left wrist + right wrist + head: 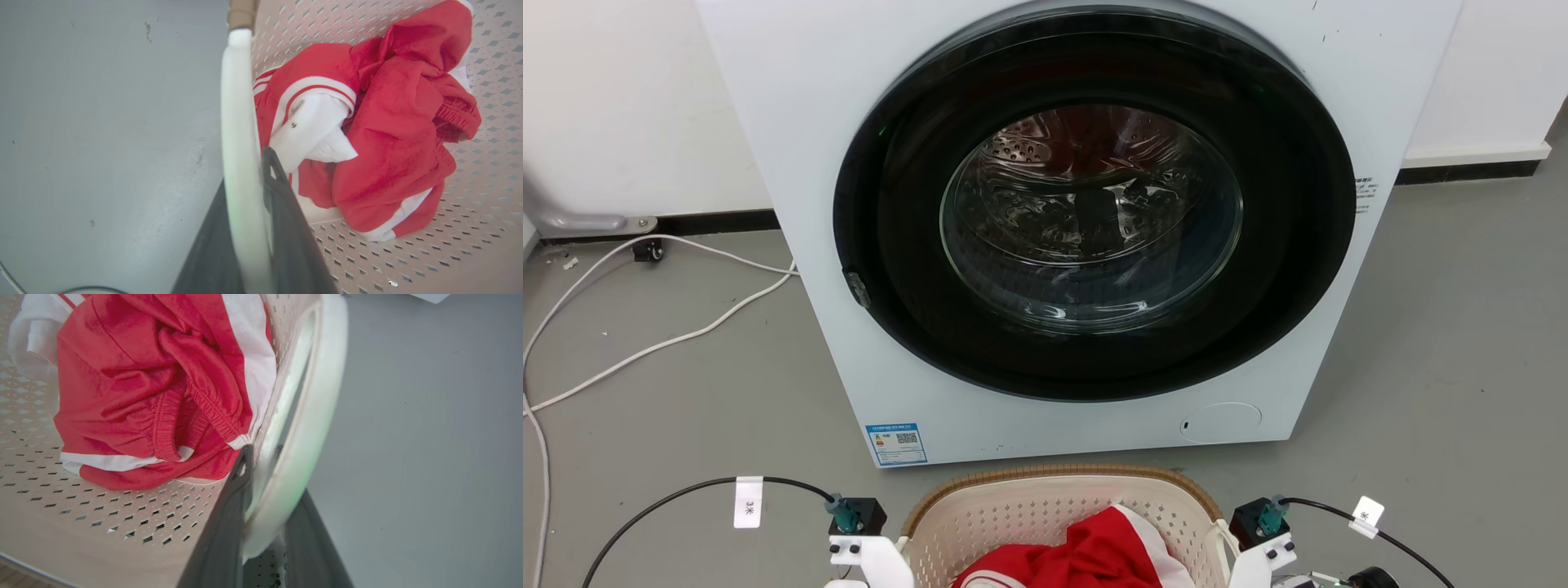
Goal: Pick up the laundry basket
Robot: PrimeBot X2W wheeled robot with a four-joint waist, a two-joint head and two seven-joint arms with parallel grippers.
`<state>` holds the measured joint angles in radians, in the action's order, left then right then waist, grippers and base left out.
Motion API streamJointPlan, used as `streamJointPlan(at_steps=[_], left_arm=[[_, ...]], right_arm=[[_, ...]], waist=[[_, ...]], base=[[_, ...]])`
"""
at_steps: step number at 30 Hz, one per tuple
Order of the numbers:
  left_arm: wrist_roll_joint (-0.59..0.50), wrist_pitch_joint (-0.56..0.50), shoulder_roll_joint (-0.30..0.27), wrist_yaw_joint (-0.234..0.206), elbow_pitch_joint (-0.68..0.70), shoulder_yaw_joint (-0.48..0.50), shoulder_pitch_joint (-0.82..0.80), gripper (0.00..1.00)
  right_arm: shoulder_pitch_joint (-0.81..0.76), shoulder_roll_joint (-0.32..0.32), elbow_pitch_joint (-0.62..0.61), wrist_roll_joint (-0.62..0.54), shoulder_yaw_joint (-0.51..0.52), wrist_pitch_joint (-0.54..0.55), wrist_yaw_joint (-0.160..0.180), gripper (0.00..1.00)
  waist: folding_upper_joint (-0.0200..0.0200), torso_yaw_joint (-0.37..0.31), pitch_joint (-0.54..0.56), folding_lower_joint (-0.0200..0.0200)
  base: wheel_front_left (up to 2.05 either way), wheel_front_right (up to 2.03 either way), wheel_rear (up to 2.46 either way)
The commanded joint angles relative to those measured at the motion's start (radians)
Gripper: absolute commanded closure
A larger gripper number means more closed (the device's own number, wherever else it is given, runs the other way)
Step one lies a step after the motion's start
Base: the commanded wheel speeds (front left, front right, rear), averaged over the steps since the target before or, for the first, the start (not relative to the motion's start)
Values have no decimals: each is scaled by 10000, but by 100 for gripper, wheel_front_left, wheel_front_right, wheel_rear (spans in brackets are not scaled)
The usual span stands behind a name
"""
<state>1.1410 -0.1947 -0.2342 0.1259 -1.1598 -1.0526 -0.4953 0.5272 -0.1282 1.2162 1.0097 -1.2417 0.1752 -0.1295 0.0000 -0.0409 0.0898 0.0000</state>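
**Now the basket [1045, 510] is gripped on both sides**

Here the left gripper [245, 171] has its two dark fingers pressed on the left handle [239, 102], one finger on each side of the white bar. The right gripper [273, 473] pinches the right handle [310, 428] in the same way. The basket is low in front of the washer [800, 122], with its far rim near the washer's foot. I cannot tell if it rests on the floor [1462, 367] or hangs just over it.

I judge the basket to be light. It is thin plastic with many holes, and inside is only a soft bundle of red and white clothes [1094, 555]. The walls may bend a little, but the rim looks stiff. The handles are the right place to hold. They are smooth and rounded, so they could slide or turn between the fingers if one side rises faster. The clothes touch the wall by the right handle, so that side may pull slightly more.

For moving, the washer closes the way forward, and its door is shut. Straight up, and back toward the robot, seems free. The floor is open on the left and on the right of the basket. A white cable [645, 343] lies at the far left of the floor, well apart.
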Motion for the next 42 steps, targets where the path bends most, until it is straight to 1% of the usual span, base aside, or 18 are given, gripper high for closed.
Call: streamJointPlan(at_steps=[1, 42], left_arm=[[32, 36, -45, 78, -10, -45, -141, 100], [860, 270, -47, 77, -182, -868, -291, 100]], right_arm=[[143, -84, 63, -22, -62, -57, -22, 100], [134, 11, 202, 291, -359, -150, -12, 100]], waist=[[0, 3, -3, 0], [0, -12, 21, 0]], base=[[0, 0, 0], [0, 0, 0]])
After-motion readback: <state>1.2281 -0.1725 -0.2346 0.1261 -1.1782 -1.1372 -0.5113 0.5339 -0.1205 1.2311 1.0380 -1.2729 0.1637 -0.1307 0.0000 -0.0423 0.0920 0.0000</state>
